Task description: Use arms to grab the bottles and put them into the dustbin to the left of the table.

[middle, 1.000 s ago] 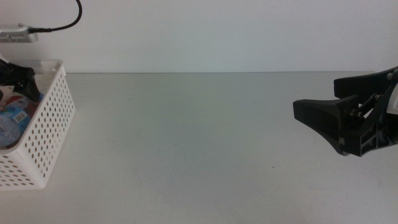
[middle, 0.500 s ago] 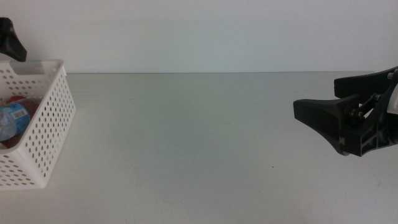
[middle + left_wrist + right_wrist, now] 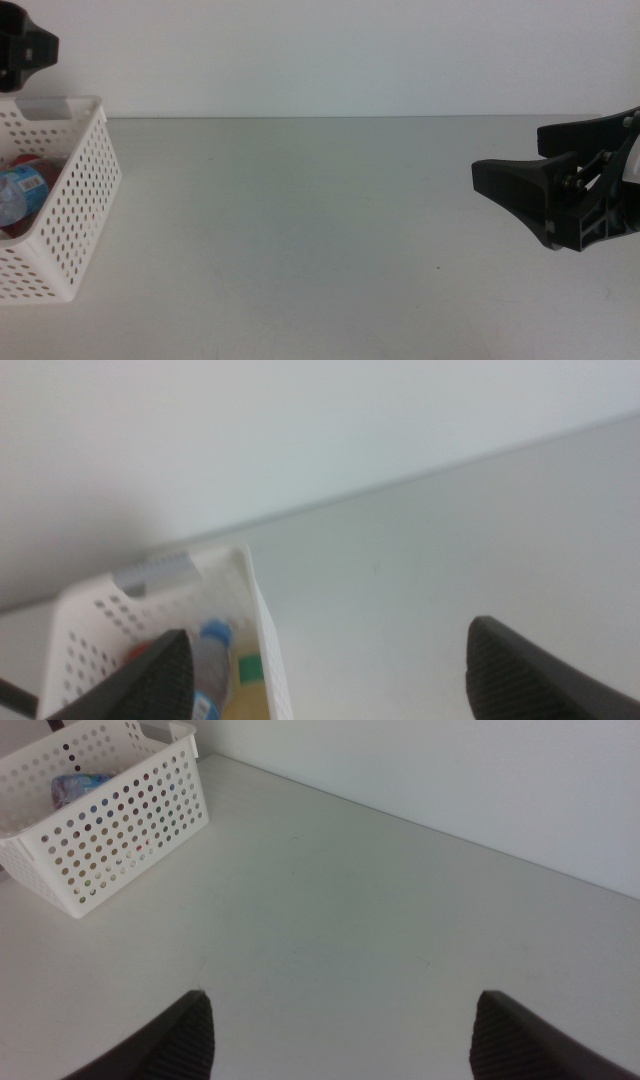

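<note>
The white perforated dustbin (image 3: 75, 200) stands at the table's left edge. In it lie the clear water bottle with its blue label (image 3: 20, 192) and something red (image 3: 25, 160). My left gripper (image 3: 22, 52) hangs above the bin's far rim, open and empty. In the left wrist view its jaws stand wide apart (image 3: 335, 680) above the bin (image 3: 262, 622). Inside show the blue-capped bottle (image 3: 210, 660), a green label (image 3: 250, 670) and a red patch (image 3: 140, 652). My right gripper (image 3: 508, 152) hovers open and empty at the table's right side (image 3: 345, 1035).
The light grey tabletop (image 3: 300, 220) stretches between the bin and the right gripper with no bottle on it. A white wall runs behind the table. The right wrist view shows the bin (image 3: 120, 830) far across the table.
My left gripper has risen out of the dustbin, leaving the water bottle inside, and now hangs above the far rim. The right arm has not moved.
</note>
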